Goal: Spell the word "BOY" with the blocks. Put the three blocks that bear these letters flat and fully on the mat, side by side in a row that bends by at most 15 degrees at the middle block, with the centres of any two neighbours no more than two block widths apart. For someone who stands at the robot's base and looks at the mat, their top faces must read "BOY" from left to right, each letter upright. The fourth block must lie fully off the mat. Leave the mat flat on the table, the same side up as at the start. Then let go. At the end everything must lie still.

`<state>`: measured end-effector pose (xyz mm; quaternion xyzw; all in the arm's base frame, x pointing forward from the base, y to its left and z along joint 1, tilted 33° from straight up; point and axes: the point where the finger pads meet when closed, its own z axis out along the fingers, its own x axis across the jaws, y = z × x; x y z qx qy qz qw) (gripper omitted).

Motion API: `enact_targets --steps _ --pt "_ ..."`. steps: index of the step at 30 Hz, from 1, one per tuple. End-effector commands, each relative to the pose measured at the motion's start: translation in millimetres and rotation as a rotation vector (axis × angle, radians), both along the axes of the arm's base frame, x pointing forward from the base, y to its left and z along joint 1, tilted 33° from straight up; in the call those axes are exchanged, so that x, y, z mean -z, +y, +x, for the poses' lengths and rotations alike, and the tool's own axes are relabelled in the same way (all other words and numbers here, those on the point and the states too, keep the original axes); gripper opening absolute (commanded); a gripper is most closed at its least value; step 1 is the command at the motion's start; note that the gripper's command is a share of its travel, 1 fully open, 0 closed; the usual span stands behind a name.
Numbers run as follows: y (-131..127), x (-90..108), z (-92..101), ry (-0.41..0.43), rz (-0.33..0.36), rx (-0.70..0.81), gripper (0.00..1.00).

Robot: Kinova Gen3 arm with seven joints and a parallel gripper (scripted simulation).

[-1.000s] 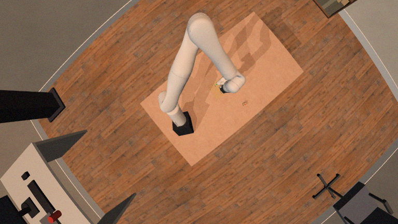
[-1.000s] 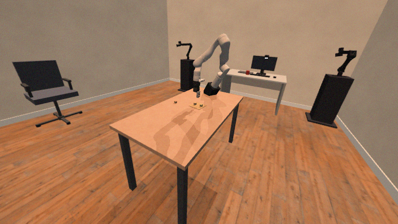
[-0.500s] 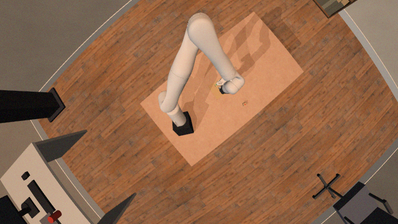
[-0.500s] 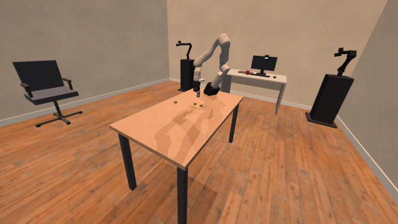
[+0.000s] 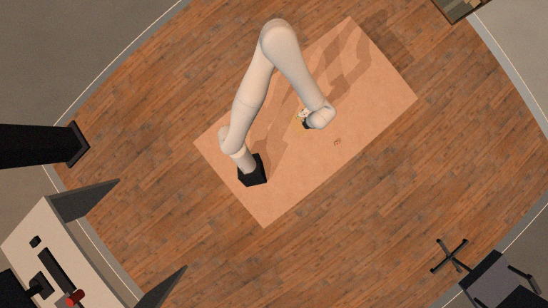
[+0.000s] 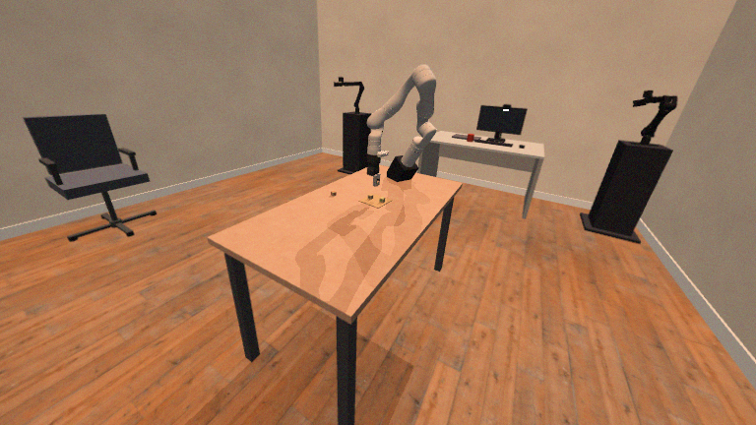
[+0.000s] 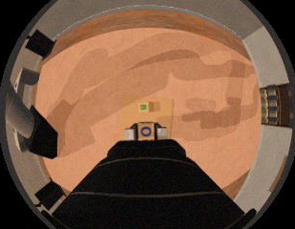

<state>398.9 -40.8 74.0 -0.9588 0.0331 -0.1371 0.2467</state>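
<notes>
My gripper point(image 6: 376, 180) point(image 7: 146, 129) is shut on the O block point(image 7: 146, 129), a wooden block with a blue O facing up, held above the mat point(image 5: 297, 130) point(image 6: 376, 205) point(image 7: 128, 114). The yellowish mat lies flat. The B block point(image 5: 297, 116) point(image 6: 381, 200) point(image 7: 143, 107), with a green letter, lies on it. A second block point(image 6: 370, 196) stands beside it on the mat; its letter cannot be read, and the gripper hides it in the wrist view. A block with a red mark point(image 5: 337, 142) point(image 6: 333, 193) lies off the mat on the table.
The robot's black base point(image 5: 252, 170) point(image 6: 402, 168) stands at one end of the table point(image 5: 375, 98) point(image 6: 279, 242). The arm arches over the table and casts long shadows across it. The chair, desk and shelf stand away from the table.
</notes>
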Motion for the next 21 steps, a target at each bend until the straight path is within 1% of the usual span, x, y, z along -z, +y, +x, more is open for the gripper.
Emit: enact_targets --steps 1,3,5,15,19,21 --pt "5 8.8 -0.1 0.008 0.004 -0.002 0.49" --pt "9 15.7 2.2 0.008 0.004 -0.002 0.49" --pt "9 15.7 2.2 0.008 0.004 -0.002 0.49" --pt "31 55.3 14.8 0.008 0.004 -0.002 0.49" --pt "37 66.5 18.5 0.008 0.004 -0.002 0.49" --pt "38 68.5 19.1 0.008 0.004 -0.002 0.49"
